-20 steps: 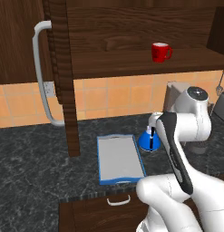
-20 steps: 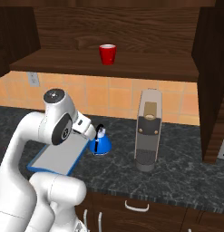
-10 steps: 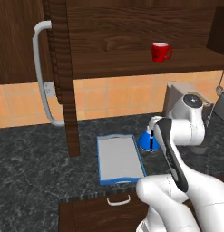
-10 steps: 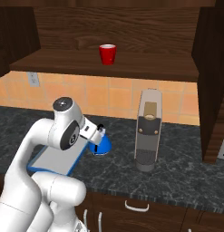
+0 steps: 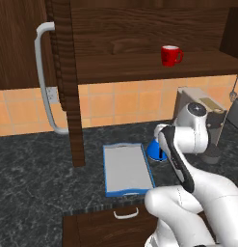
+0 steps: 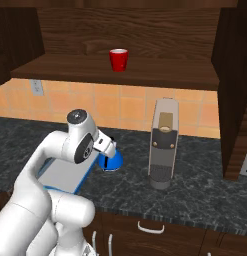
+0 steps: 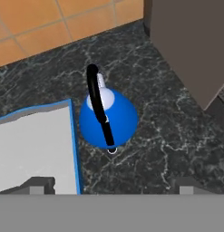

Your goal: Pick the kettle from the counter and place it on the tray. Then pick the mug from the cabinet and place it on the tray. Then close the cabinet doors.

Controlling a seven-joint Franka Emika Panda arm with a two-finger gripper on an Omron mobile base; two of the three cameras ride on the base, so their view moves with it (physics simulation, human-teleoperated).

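Note:
The blue kettle [image 7: 109,118] with its black arched handle stands upright on the dark marbled counter [image 7: 177,131], just right of the blue-rimmed grey tray [image 7: 31,149]. My gripper [image 7: 112,186] hovers above the kettle, open, its fingertips [image 7: 38,185] wide apart and touching nothing. From the base, the kettle [image 6: 112,162] sits beside the tray [image 6: 62,175], with the hand [image 6: 106,146] over it. My arm partly hides the kettle [image 5: 153,149] next to the tray [image 5: 125,168]. The red mug [image 5: 170,55] stands on the shelf of the open cabinet [image 5: 139,29].
A tall grey coffee machine [image 6: 163,142] stands right of the kettle. The left cabinet door [image 5: 66,82] hangs open with its curved bar handle [image 5: 43,82]; the right door [image 6: 236,90] is open too. Drawer fronts [image 5: 125,214] run below the counter.
My arm has swung a little to the right, bringing the hand closer over the kettle. Kettle, tray and mug have stayed put.

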